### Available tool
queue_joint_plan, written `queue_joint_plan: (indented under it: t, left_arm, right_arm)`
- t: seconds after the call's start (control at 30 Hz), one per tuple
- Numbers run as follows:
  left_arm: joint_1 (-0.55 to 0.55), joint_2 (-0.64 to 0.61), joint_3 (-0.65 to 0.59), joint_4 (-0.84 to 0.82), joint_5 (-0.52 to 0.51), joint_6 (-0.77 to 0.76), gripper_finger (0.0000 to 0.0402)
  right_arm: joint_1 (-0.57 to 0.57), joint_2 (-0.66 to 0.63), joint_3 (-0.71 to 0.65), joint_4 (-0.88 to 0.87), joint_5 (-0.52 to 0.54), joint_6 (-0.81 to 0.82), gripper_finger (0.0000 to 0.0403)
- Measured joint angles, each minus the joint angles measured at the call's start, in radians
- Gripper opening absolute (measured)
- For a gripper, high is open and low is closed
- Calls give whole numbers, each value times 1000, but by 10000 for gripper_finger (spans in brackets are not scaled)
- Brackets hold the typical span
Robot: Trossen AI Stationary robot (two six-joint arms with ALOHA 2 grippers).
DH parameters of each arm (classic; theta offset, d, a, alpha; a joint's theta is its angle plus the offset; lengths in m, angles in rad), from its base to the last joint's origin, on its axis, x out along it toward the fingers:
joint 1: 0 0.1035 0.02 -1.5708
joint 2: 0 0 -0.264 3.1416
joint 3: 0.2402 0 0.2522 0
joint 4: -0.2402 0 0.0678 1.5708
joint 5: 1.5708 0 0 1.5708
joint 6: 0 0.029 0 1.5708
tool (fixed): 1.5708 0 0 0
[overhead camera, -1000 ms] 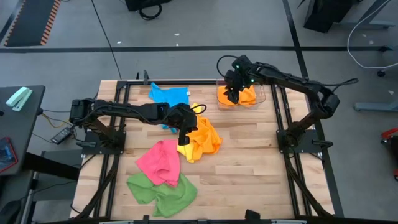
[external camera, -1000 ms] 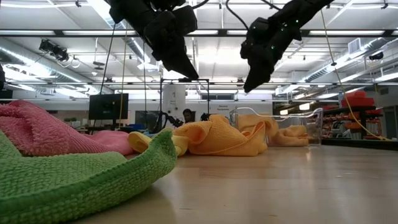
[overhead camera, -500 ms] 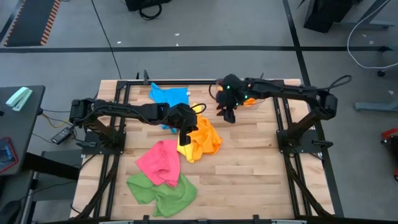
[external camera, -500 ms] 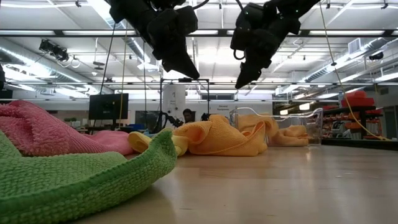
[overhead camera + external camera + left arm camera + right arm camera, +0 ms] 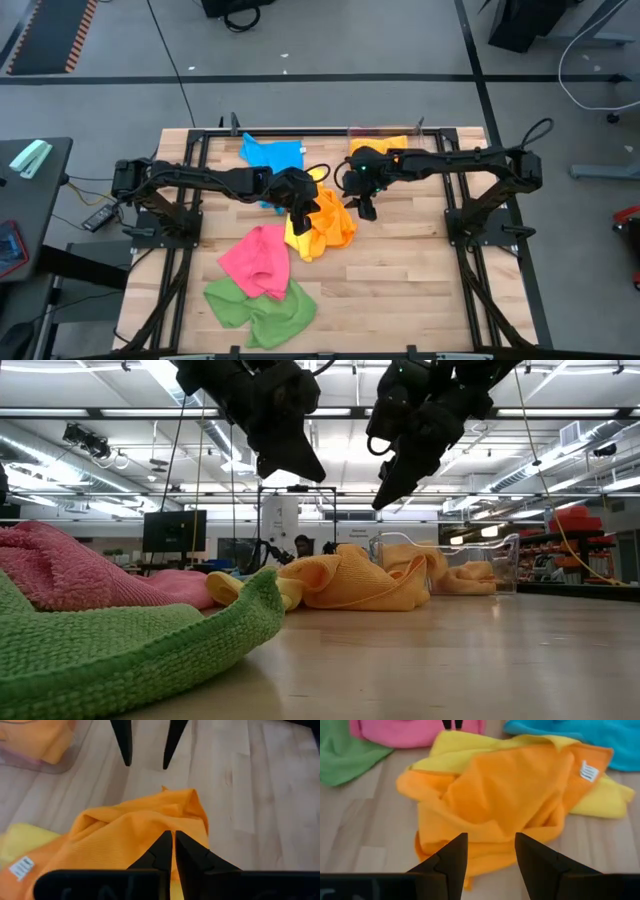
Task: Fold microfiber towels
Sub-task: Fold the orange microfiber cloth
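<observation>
A crumpled orange towel (image 5: 332, 220) lies at the table's middle, partly on a yellow towel (image 5: 300, 243); both also show in the right wrist view (image 5: 490, 795). A pink towel (image 5: 258, 258), a green towel (image 5: 262, 305) and a blue towel (image 5: 272, 155) lie around them. My left gripper (image 5: 297, 217) is shut and empty, raised above the orange towel's left part (image 5: 145, 830). My right gripper (image 5: 362, 208) is open and empty, raised above the towel's right edge; in the low view (image 5: 385, 495) it hangs well clear of the cloth.
A clear plastic bin (image 5: 385, 148) with another orange towel inside stands at the far edge, right of the middle; it also shows in the low view (image 5: 450, 565). Bare wood lies on the table's right and near-right parts (image 5: 410, 280).
My right gripper has left the bin and gone toward the table's left and near edge, and now hangs above the orange towel's right edge at the middle. The towels lie as before.
</observation>
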Motion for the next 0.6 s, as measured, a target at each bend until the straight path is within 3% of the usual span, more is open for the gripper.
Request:
queue_joint_plan:
  t: [0.3, 0.6]
  left_arm:
    - [-50, 0, 1, -18, 0, -175, 14]
    - [-90, 0, 1, 73, -2, -200, 18]
  right_arm:
    - [33, 0, 0, 62, 0, 21, 172]
    - [63, 0, -138, 396, 0, 49, 172]
